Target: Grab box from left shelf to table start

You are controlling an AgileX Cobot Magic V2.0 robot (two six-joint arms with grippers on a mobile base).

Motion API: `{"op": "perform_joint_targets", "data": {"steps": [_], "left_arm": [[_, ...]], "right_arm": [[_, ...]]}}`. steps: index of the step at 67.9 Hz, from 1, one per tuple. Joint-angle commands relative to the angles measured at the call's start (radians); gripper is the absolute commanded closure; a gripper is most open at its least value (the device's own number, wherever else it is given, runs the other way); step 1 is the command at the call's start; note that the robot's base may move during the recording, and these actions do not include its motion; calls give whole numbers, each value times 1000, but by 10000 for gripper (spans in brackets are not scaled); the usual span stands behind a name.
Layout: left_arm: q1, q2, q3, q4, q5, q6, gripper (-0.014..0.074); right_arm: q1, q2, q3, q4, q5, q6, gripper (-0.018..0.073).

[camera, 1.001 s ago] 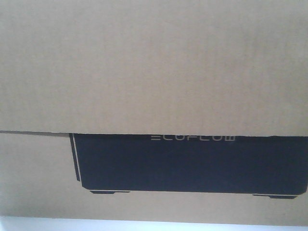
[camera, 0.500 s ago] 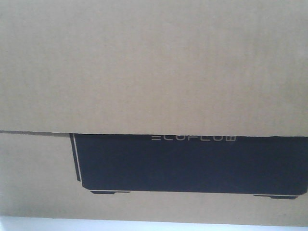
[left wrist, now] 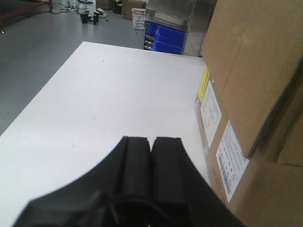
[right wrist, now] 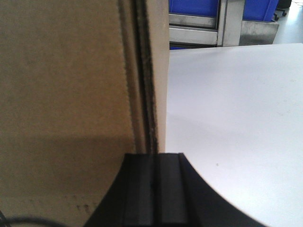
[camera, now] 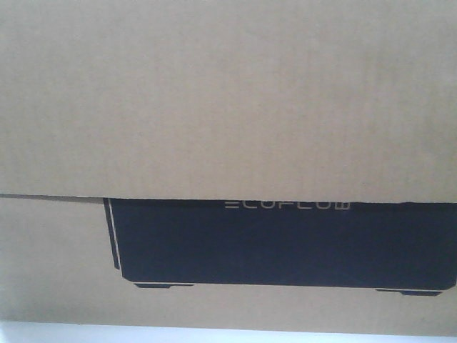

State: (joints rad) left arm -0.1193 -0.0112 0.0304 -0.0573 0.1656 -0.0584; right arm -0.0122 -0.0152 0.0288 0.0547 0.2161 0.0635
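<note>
The brown cardboard box (camera: pixel 228 107) fills the front view, its black ECOFLOW panel (camera: pixel 285 243) low in the frame. It stands on the white table (camera: pixel 143 334). In the left wrist view the box (left wrist: pixel 246 71), with white labels on its side, is at the right. My left gripper (left wrist: pixel 151 139) is shut and empty just left of the box, above the table (left wrist: pixel 118 94). In the right wrist view my right gripper (right wrist: pixel 155 155) is shut and empty at the box's (right wrist: pixel 61 94) corner edge. I cannot tell whether either touches the box.
A silver metal shelf unit (right wrist: pixel 194 28) holding blue bins (left wrist: pixel 165 38) stands past the table's far edge; I cannot tell if it is the left shelf. Grey floor (left wrist: pixel 28 52) with clutter lies left of the table. White tabletop (right wrist: pixel 236 118) stretches right of the box.
</note>
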Motion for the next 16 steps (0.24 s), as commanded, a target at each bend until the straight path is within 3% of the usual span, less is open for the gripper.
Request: {"op": "perform_joint_targets", "data": {"steps": [1, 16], "left_arm": [[3, -14, -5, -8, -85, 0, 696], [3, -14, -5, -8, -85, 0, 696]], "right_arm": [[-1, -4, 6, -7, -94, -2, 503], [-1, -4, 6, -7, -94, -2, 503]]}}
